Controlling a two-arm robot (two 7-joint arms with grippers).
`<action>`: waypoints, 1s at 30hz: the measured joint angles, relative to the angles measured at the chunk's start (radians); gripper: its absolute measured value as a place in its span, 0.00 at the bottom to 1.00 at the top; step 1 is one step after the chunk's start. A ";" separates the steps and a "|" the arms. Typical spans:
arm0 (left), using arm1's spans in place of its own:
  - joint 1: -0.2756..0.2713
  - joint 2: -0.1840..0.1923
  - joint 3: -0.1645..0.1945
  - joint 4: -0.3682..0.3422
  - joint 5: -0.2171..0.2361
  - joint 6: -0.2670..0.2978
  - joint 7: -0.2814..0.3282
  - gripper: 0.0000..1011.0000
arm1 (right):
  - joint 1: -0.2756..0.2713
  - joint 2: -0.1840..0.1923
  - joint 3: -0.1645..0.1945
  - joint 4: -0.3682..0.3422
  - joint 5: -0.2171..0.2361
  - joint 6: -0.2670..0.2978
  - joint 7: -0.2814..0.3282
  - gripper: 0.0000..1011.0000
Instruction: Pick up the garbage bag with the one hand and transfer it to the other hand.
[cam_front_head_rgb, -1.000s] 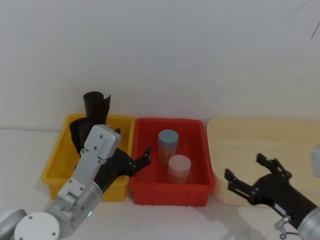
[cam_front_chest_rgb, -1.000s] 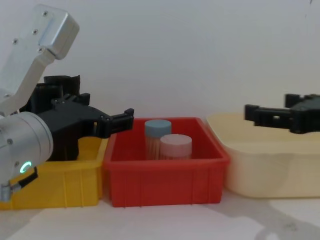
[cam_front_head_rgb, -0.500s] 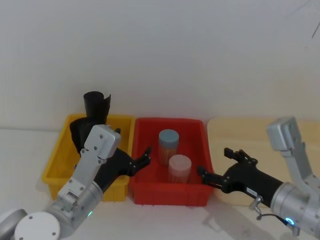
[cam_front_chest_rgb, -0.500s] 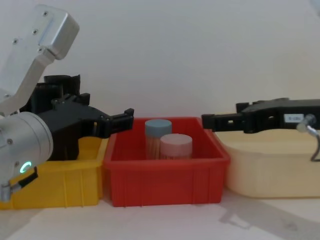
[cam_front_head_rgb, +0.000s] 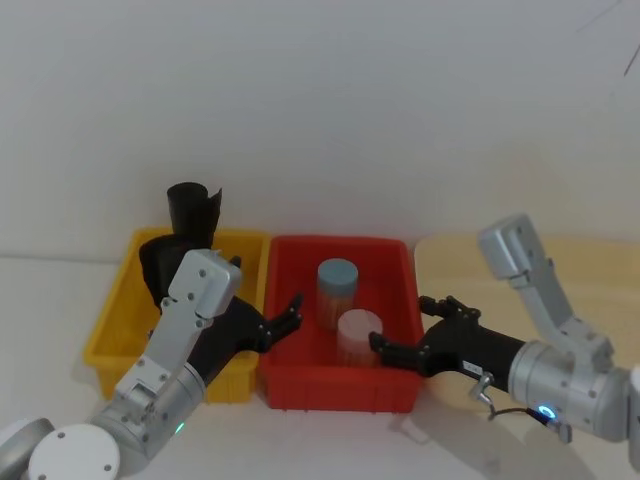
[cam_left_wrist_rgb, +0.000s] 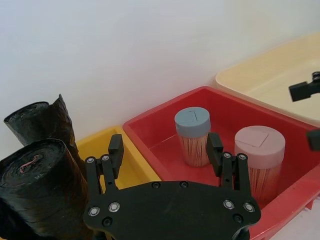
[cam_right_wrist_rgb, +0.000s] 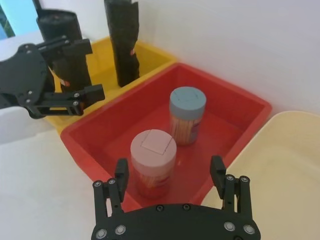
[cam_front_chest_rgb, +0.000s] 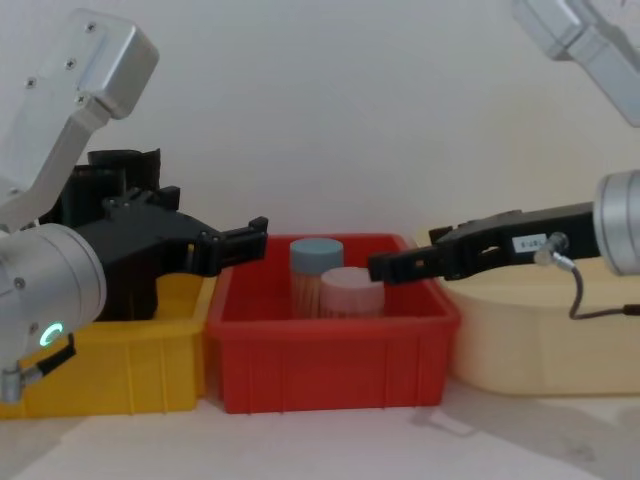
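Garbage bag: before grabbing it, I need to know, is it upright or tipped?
Upright: the garbage bag stands on end in the yellow bin.

Three bins in a row: one yellow bin (cam_front_head_rgb: 108, 330) at left, one red bin (cam_front_head_rgb: 340, 241) at centre, one cream bin (cam_front_head_rgb: 595, 262) at right. Two black rolls at upper left: a wavy-topped roll (cam_front_head_rgb: 192, 212) and a second roll (cam_front_head_rgb: 158, 264) just below it. Two jars at centre: a blue-lidded jar (cam_front_head_rgb: 337, 273) and a pink-lidded jar (cam_front_head_rgb: 359, 326). Two grippers: the left gripper (cam_front_head_rgb: 291, 311) and the right gripper (cam_front_head_rgb: 398, 323).
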 joint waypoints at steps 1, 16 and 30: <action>0.000 0.000 0.000 0.000 0.000 0.000 0.000 0.99 | 0.006 -0.001 -0.005 0.005 -0.003 0.004 0.003 0.99; 0.000 0.000 0.000 0.000 0.000 0.000 0.000 0.99 | 0.089 -0.023 -0.084 0.079 -0.028 0.036 0.033 0.99; 0.000 0.000 0.000 0.000 0.000 0.000 0.000 0.99 | 0.138 -0.064 -0.123 0.153 -0.045 0.034 0.036 0.99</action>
